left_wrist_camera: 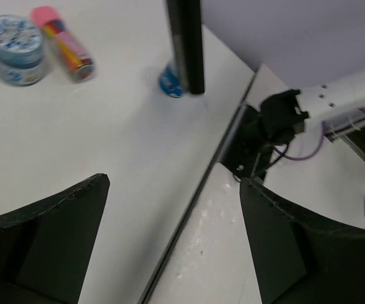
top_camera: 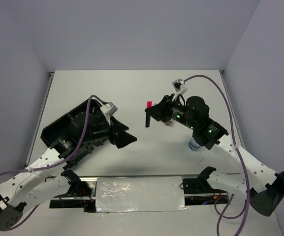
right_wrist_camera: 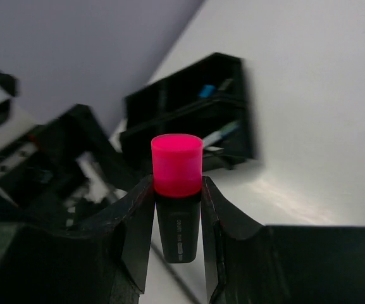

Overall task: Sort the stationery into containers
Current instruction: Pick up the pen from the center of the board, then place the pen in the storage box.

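Top external view: the right jaws were clenched on a pink-capped highlighter (top_camera: 148, 114), held roughly upright above the middle of the counter (top_camera: 132, 86). It was well apart from the organiser tray (top_camera: 53, 132) at the left, over which the left arm lay. A tape roll (top_camera: 196, 144) sat under the right arm.

Left wrist view: the left jaws stood released and empty above the counter's near edge. The highlighter's black barrel (left_wrist_camera: 185, 44) hung ahead, and a tape roll (left_wrist_camera: 14, 41) and a pink-orange tube (left_wrist_camera: 65, 44) lay just beside each other.

Right wrist view: both jaw faces pressed the barrel just under the cap (right_wrist_camera: 176, 163). The tray (right_wrist_camera: 242, 107), already holding some pens, lay ahead.

Judged best practice: carry the highlighter steadily across to the open left jaws, let them close on it, only then release the right jaws, and lower it inside one compartment with the left arm.
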